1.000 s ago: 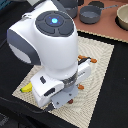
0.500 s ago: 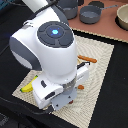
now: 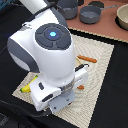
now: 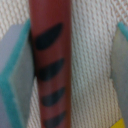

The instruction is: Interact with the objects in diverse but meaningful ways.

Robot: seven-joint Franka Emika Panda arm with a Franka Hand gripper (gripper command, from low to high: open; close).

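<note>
In the wrist view a dark red-brown sausage (image 4: 50,65) with black grill marks lies on the woven mat (image 4: 90,60). My gripper (image 4: 65,75) is open around it. One teal-edged finger (image 4: 17,75) is right against the sausage, and the other finger (image 4: 120,55) stands apart from it. In the exterior view the arm's white body (image 3: 50,50) hides the gripper and the sausage beneath it. A yellow banana (image 3: 27,86) peeks out at the mat's edge on the exterior view's left.
An orange-brown stick-shaped item (image 3: 87,59) lies on the beige mat (image 3: 100,65) beside the arm. Grey pots (image 3: 91,14) and a bowl (image 3: 122,17) stand on the brown surface behind. A yellow corner (image 4: 120,124) shows near one finger.
The arm has sunk a little toward the mat over the last second, then held nearly still.
</note>
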